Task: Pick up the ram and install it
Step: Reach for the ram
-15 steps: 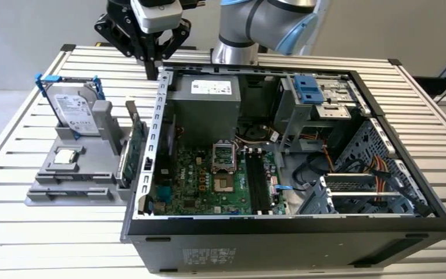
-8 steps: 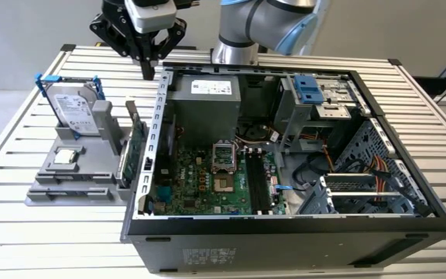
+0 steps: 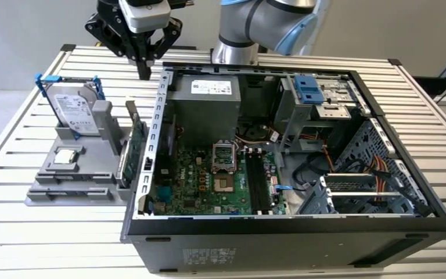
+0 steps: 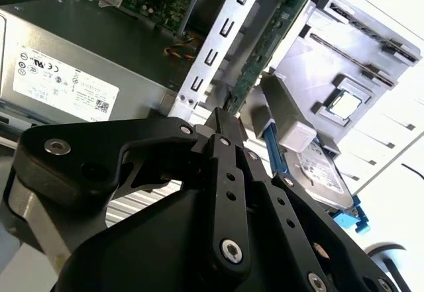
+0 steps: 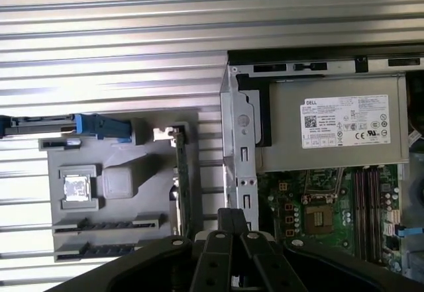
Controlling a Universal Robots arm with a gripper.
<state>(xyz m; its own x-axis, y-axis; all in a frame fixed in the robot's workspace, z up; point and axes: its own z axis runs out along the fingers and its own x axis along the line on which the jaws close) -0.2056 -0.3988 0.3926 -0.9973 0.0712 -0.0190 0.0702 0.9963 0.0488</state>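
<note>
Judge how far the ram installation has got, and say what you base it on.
Done: nothing visible; the long black memory slots on the green motherboard look empty. In hand: nothing; the black claw hangs shut above the gap between the grey plastic holder and the open black computer case. Left: everything; two thin dark strips in the holder may be ram.

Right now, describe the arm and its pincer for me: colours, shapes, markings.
The arm is a thick, grey metallic tube with a light-blue joint cap. The pincer is matte black, built of angular linked bars that taper to a narrow tip. In the second wrist view it is dotted with silver screw heads. A pale grey block sits above it.
</note>
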